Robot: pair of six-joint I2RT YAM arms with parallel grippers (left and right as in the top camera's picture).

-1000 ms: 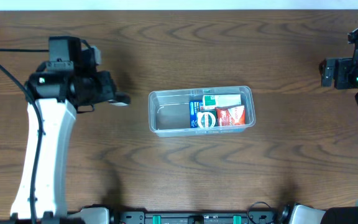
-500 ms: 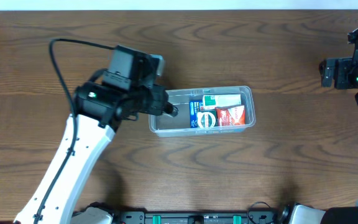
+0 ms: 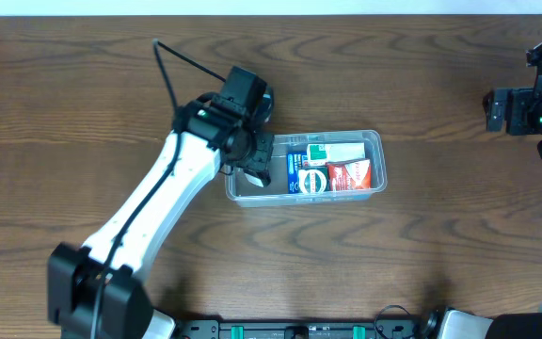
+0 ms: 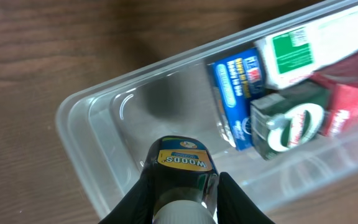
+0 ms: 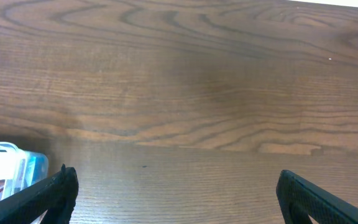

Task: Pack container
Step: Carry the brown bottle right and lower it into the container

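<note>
Currently, left gripper is clamping a small Woods bottle at the bare left end of the clear container. Container is sitting mid-table, with blue packet, green packet and red packet filling its right half. Right gripper is hovering far right, fingers spread wide.

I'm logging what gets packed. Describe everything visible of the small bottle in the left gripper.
The bottle is small and dark, with a yellow and blue label reading WOODS and a pale end nearest the camera. The left gripper pinches it from both sides over the bare end of the clear container; whether it touches the floor is unclear.
</note>
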